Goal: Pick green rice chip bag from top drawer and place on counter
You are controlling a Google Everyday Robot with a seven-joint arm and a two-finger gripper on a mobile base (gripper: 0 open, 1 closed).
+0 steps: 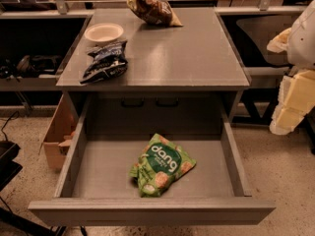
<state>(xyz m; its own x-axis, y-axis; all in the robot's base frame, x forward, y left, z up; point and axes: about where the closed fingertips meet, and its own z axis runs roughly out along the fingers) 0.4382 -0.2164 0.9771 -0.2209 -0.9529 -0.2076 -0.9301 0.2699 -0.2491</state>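
Green rice chip bag (162, 165) sits inside the top drawer (98, 173), unpicked; counter (182, 53) placement remains. Your gripper (290, 104) hangs right of the drawer, grip unreadable.

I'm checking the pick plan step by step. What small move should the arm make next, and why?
Probably swing the gripper left and over the open top drawer, toward the green rice chip bag. The gripper hangs at the right edge of the view, outside the drawer's right wall, well apart from the bag, which lies on the drawer floor near the front.
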